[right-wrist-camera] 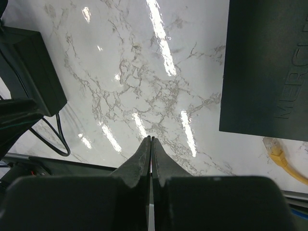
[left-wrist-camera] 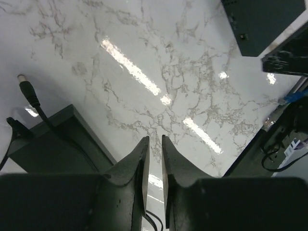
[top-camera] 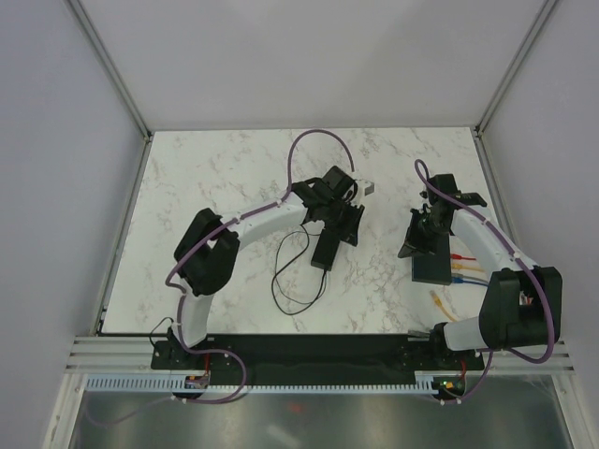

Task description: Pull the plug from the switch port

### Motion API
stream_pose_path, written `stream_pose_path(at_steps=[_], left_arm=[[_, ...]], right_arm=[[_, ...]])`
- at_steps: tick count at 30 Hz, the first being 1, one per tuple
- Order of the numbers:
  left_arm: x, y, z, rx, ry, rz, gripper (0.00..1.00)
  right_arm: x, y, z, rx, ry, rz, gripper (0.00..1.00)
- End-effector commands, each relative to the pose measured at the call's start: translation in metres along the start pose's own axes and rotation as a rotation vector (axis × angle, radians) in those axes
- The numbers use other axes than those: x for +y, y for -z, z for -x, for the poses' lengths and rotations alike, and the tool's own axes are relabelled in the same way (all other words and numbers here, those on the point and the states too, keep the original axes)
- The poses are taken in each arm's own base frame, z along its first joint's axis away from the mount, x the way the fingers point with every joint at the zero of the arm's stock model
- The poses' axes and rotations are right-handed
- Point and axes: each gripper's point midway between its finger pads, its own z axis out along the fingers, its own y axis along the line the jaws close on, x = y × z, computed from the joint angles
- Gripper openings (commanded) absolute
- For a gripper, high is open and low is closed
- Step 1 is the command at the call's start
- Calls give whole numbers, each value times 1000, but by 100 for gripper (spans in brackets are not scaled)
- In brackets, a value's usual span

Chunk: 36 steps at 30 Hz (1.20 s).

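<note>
The switch [top-camera: 432, 268] lies flat on the right half of the worktop [top-camera: 215, 178], closer to the near edge than the far one. Three cables [top-camera: 465, 267], red, orange and blue, run off its side that faces the right edge. A yellow plug [right-wrist-camera: 275, 153] lies on the marble just beside the switch's near side. From here it looks free of the box, though I can't be sure they aren't touching.

The right tool [right-wrist-camera: 150, 140] hangs low over bare marble just left of the switch. Its two fingers are pressed together with nothing between them.

The left tool [left-wrist-camera: 155, 140] is out near the middle of the worktop, also pointing down at bare marble. Its fingers stand a narrow slit apart and grip nothing. Just to its left, on the side towards the left edge, sits a black power brick [top-camera: 325, 251]. The brick's thin black cord [top-camera: 295, 281] loops towards the near edge. The cord's small barrel plug [left-wrist-camera: 24, 85] rests on the marble beyond the brick, seen from the left wrist. That same view catches a corner of the switch at the far right and a blue connector [left-wrist-camera: 291, 97] below it. The two tools are well apart, with open marble between the brick and the switch.
</note>
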Motion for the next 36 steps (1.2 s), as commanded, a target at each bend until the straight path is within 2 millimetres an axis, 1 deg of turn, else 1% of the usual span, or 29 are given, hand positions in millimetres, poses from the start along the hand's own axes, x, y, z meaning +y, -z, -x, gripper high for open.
stream_pose_path(at_steps=[1, 2, 6, 9, 13, 16, 17, 21, 22, 23, 25, 26, 27, 28, 29, 31, 34, 36], left_arm=[[1, -16, -13, 64, 124, -30, 22], [8, -21, -17, 75, 129, 0, 22], [30, -31, -32, 106, 106, 82, 23], [43, -39, -46, 145, 93, 121, 24], [56, -41, -56, 172, 128, 143, 25], [68, -36, -58, 171, 165, 163, 25], [77, -34, -57, 165, 180, 177, 25], [101, -23, -59, 165, 225, 203, 25], [108, -21, -62, 169, 237, 212, 25], [120, -13, -58, 152, 257, 230, 25], [133, -7, -62, 152, 277, 246, 26], [143, -2, -60, 144, 293, 257, 26], [148, 1, -59, 138, 297, 259, 26], [158, 8, -53, 120, 286, 263, 26], [158, 8, -53, 122, 286, 265, 26], [158, 10, -46, 108, 273, 258, 26], [148, 12, -36, 92, 274, 207, 27], [135, 12, -31, 85, 293, 153, 29]], right_arm=[[2, 8, 4, -31, 24, 0, 6], [2, 8, 3, -33, 24, -4, 6], [-1, 9, 0, -34, 23, -11, 7], [-1, 10, -1, -34, 24, -15, 7], [-3, 13, 0, -48, 26, -24, 7], [-6, 12, -2, -47, 28, -31, 8], [-6, 12, -3, -44, 26, -32, 8], [-5, 13, 0, -50, 30, -31, 8], [-5, 13, 1, -54, 33, -31, 8], [-4, 14, 1, -54, 33, -29, 8], [-5, 14, 2, -55, 35, -31, 8], [-5, 13, 1, -53, 36, -31, 8], [-5, 13, 1, -54, 36, -33, 8], [-6, 12, 1, -50, 36, -37, 8], [-6, 12, 1, -50, 36, -37, 8], [-7, 11, 0, -44, 35, -43, 8], [-7, 10, 2, -44, 35, -46, 8], [-7, 11, 4, -48, 40, -49, 9]])
